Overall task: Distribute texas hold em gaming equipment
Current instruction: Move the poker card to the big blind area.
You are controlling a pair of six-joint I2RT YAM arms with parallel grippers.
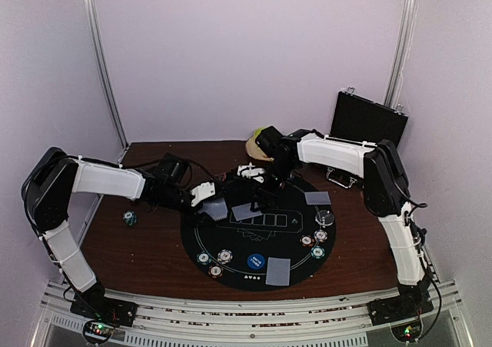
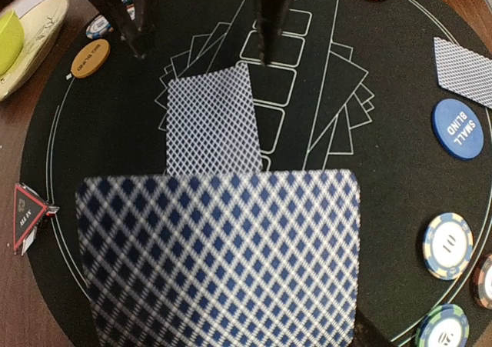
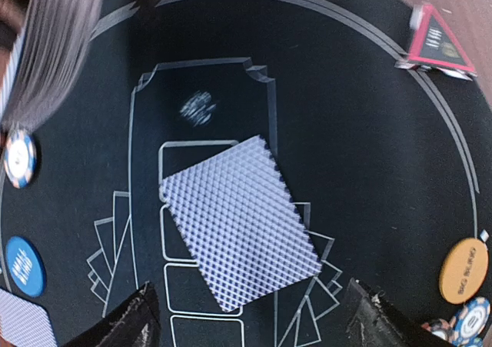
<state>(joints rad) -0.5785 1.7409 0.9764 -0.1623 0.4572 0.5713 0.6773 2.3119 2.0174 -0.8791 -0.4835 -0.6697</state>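
- Mat [image 1: 231, 239]: round and black on the table [image 1: 131, 247], with printed card slots across its middle.
- Left gripper [image 1: 209, 201]: over the mat's left part, pinching the held card [image 2: 219, 255] by one edge. That card hangs face down above the felt and hides the fingertips in the wrist view.
- Right gripper [image 3: 254, 324]: fingers spread wide with nothing between them, poised above the flat card [image 3: 240, 222].
- Flat card: face down on the mat, skewed across the printed slots, touched by neither gripper.
- Right card [image 1: 317, 198]: face down at the mat's right rim.
- Near card [image 1: 277, 271]: face down at the near rim.
- Blue disc [image 1: 256, 261]: just beside the near card, on its left.
- Clear disc [image 1: 325, 217]: on the mat, near the right card.
- Orange disc [image 2: 90, 58]: at the far rim, near the bowl [image 2: 8, 35].
- Triangle [image 2: 27, 215]: red, straddling the mat's edge.
- Chips [image 1: 214, 261]: a few at the near-left rim, and others on the right below the clear disc.
- Bowl: green, on a plate, off the mat.
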